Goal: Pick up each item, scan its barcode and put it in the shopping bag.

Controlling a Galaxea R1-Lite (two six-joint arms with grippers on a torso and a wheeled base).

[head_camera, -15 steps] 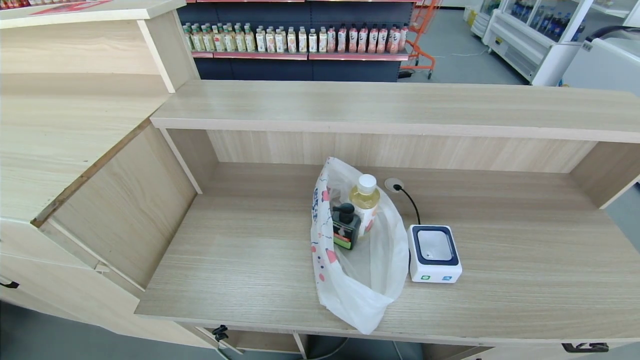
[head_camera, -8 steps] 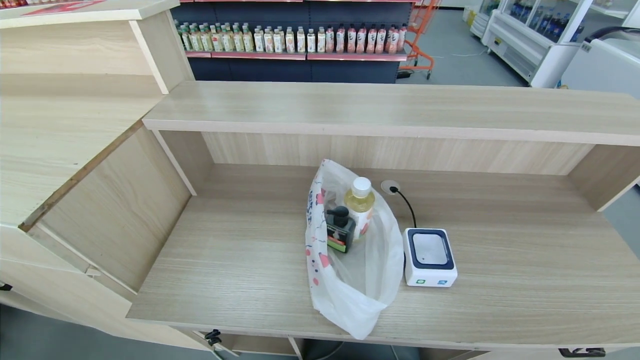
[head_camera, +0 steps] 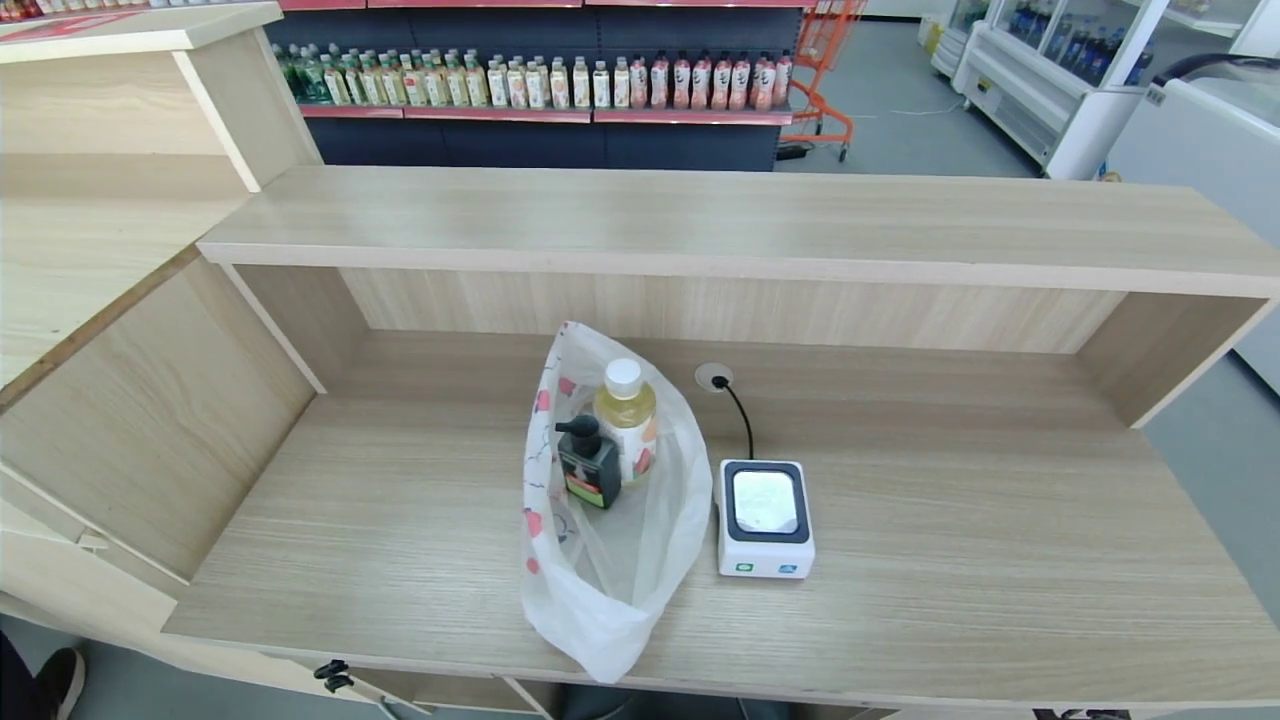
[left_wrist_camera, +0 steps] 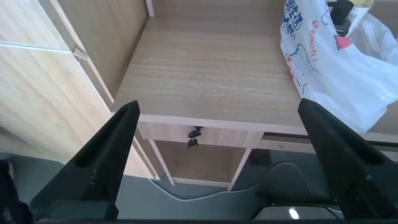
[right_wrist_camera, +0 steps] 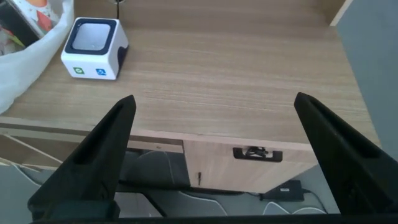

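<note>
A white plastic shopping bag (head_camera: 612, 560) stands open on the wooden counter (head_camera: 1000, 560). Upright inside it are a bottle of yellow drink with a white cap (head_camera: 627, 412) and a black pump bottle (head_camera: 588, 468). Just to the bag's right sits the white barcode scanner (head_camera: 765, 517), window up. My left gripper (left_wrist_camera: 217, 149) hangs open, with nothing in it, off the counter's front edge, with the bag (left_wrist_camera: 339, 68) ahead of it. My right gripper (right_wrist_camera: 214, 149) is open with nothing in it, also in front of the counter edge, the scanner (right_wrist_camera: 93, 48) beyond it.
A black cable (head_camera: 742, 420) runs from the scanner to a hole at the back. A raised shelf (head_camera: 700, 215) overhangs the counter's rear, with side walls at both ends. Drawer fronts with a key (left_wrist_camera: 194, 135) and a handle (right_wrist_camera: 257, 153) lie under the counter edge.
The whole head picture has slid left, so the camera has moved. The bag, both bottles and the scanner keep their places relative to each other.
</note>
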